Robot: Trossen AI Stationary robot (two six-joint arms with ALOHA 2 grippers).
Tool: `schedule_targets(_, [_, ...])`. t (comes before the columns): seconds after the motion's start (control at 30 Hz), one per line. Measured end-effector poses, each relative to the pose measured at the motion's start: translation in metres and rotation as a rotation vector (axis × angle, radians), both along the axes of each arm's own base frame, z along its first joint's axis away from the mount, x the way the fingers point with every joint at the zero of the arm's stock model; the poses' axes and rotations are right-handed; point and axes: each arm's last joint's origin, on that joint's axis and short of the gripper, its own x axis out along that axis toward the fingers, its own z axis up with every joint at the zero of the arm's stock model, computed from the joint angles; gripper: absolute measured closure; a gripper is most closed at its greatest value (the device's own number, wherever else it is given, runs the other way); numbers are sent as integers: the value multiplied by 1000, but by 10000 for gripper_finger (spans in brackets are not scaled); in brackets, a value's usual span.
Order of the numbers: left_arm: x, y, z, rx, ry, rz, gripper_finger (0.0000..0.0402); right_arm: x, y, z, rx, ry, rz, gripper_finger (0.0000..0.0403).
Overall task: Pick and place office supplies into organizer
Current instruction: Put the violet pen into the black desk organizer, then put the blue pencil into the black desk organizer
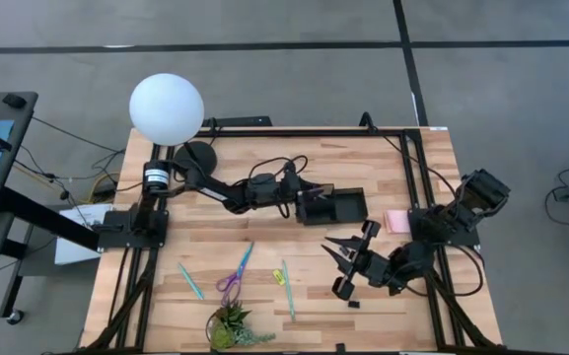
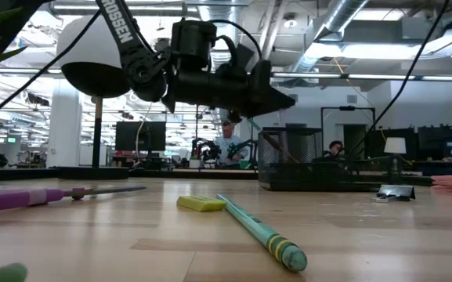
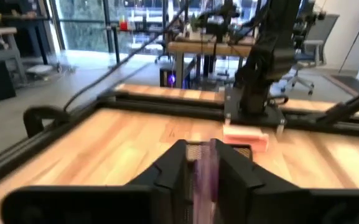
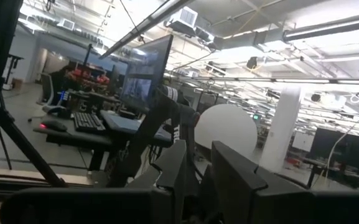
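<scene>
My left gripper (image 1: 314,202) reaches from the left and hovers over the black mesh organizer (image 1: 348,205), opening to let go of a pink pen (image 3: 205,177). In the low view it (image 2: 284,100) hangs above the organizer (image 2: 304,168). My right gripper (image 1: 348,247) is near the table's front right. It is raised off the table, tilted up toward the lamp, its fingers close together (image 4: 198,155) and empty. A teal pen (image 1: 190,281), purple-handled scissors (image 1: 235,271), a yellow piece (image 1: 277,276), a second teal pen (image 1: 287,291) and a black clip (image 1: 353,304) lie flat on the table. A pink sticky pad (image 1: 395,221) lies right of the organizer. My left gripper has the pink pen's shaft (image 3: 205,186) between its two fingers, with the fingers lying along the pen. The fingers point toward the table's right, slanting a little down. The pen is lifted clear of the table, over the organizer's left end. Its end sticks out past the fingers.
A white globe lamp (image 1: 166,108) and its round black base (image 1: 197,156) stand at the far left. A small green plant (image 1: 233,330) sits at the near edge. Black frame rails run along both table sides. People sit in the room behind (image 2: 227,141).
</scene>
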Motion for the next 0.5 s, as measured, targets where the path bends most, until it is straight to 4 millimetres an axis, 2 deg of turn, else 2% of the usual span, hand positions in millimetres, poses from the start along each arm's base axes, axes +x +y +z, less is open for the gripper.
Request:
schedule_targets(0.17, [0, 0, -3, -39, 22, 13, 287, 0, 0, 0, 0, 0, 1, 333])
schedule_targets(0.33, [-1, 1, 4, -17, -19, 41, 270, 0, 0, 0, 30, -10, 12, 333])
schedule_targets(0.4, [-2, 1, 17, -8, -73, 46, 268, 0, 0, -1, 67, -22, 26, 333])
schedule_targets(0.5, [-8, 0, 46, 11, -158, 44, 268, 0, 5, -5, 104, 3, 47, 333])
